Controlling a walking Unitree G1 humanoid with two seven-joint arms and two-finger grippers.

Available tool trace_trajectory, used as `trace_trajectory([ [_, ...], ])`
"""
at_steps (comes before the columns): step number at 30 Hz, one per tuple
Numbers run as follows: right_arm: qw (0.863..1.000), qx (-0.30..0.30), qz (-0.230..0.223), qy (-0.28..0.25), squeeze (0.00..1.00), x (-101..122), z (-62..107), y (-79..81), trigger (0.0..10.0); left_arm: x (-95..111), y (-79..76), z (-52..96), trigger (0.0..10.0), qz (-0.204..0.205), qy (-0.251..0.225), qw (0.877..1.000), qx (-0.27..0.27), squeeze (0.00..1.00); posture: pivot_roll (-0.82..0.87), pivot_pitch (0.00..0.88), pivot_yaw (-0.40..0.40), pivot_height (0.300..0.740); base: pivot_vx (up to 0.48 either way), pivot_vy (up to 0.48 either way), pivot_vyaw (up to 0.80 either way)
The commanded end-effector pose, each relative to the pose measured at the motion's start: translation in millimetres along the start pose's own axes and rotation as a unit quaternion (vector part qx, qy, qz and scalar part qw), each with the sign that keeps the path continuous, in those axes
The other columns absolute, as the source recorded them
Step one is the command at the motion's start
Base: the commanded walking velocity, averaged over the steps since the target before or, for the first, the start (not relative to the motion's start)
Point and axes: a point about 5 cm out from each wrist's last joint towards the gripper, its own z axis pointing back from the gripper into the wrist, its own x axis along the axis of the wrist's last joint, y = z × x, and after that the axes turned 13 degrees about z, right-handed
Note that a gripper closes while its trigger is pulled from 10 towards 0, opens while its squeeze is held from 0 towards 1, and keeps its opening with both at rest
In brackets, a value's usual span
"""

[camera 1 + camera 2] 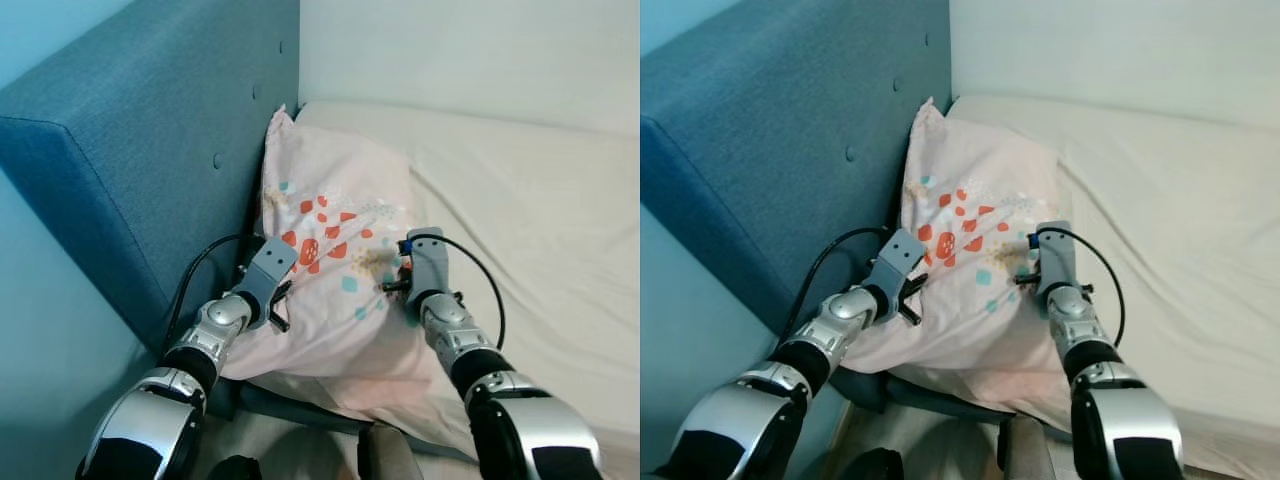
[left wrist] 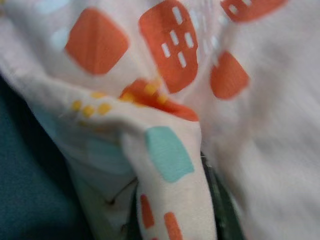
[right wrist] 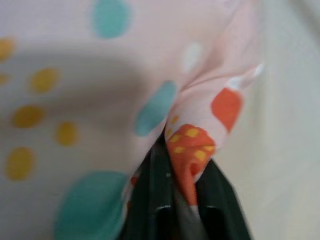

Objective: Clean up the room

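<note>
A pale pink pillow [image 1: 335, 200] with orange, teal and yellow patches lies on the cream mattress [image 1: 530, 200], leaning against the blue headboard [image 1: 150, 150]. My left gripper [image 1: 284, 298] is at the pillow's edge on the headboard side, shut on a fold of its cover [image 2: 170, 165]. My right gripper [image 1: 400, 278] is at the pillow's opposite edge. In the right wrist view its dark fingers [image 3: 150, 200] pinch a bunched fold of the cover [image 3: 192, 145]. The near end of the pillow hangs over the mattress corner between my arms.
The padded blue headboard runs along the left, and a white wall [image 1: 480, 50] stands behind the bed. Bare cream mattress stretches to the right of the pillow. A dark blue bed base edge [image 1: 290, 405] shows under the pillow's near corner.
</note>
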Motion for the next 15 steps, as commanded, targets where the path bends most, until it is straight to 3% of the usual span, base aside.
trace_trajectory([
  [1, 1.0, 0.018, -0.014, 0.01, 1.0, -6, 1.2, 8.2, 10.0, -8, 1.7, 2.7, 10.0, -0.014, 0.016, 1.0, 0.001, 1.0, 0.04, 0.203, -0.012, 0.625, 0.0, 0.0, 0.0],
  [3, 0.998, 0.043, -0.03, 0.018, 1.0, -12, 2.9, 24.4, 10.0, -7, 7.1, 4.2, 10.0, -0.027, 0.017, 0.999, 0.014, 1.0, 0.04, 0.2, -0.017, 0.625, 0.0, 0.0, 0.0],
  [5, 0.998, 0.046, -0.031, 0.019, 1.0, -12, 3.1, 26.1, 10.0, -7, 7.7, 4.4, 10.0, -0.028, 0.017, 0.999, 0.015, 1.0, 0.04, 0.2, -0.017, 0.625, 0.0, 0.0, 0.0],
  [9, 0.994, 0.102, -0.022, 0.025, 1.0, -21, 9.4, 63.2, 10.0, 8, 28.4, 7.8, 10.0, -0.073, -0.005, 0.995, 0.063, 1.0, 0.03, 0.192, -0.021, 0.625, 0.0, 0.0, 0.0],
  [10, 0.995, 0.1, -0.012, 0.025, 0.24, -22, 10.1, 64.4, 10.0, 13, 29.2, 7.5, 10.0, -0.053, -0.016, 0.997, 0.052, 0.0, 0.03, 0.181, -0.021, 0.625, 0.0, 0.0, 0.0],
  [11, 0.995, 0.095, -0.006, 0.023, 0.0, -23, 10.9, 64.1, 10.0, 18, 28.3, 7.2, 10.0, -0.03, -0.029, 0.999, 0.033, 0.0, 0.03, 0.17, -0.022, 0.625, 0.0, 0.0, 0.0],
  [12, 0.995, 0.095, -0.006, 0.023, 0.0, -23, 10.9, 64.1, 10.0, 18, 28.3, 7.2, 10.0, -0.03, -0.029, 0.999, 0.033, 0.0, 0.03, 0.17, -0.022, 0.625, 0.0, 0.0, 0.0],
  [15, 0.998, 0.058, 0.008, 0.013, 0.0, -28, 13.4, 54.0, 10.0, 22, 20.1, 10.0, 10.0, -0.001, -0.066, 0.997, -0.035, 0.0, 0.04, 0.15, -0.026, 0.625, 0.0, 0.0, 0.0],
])
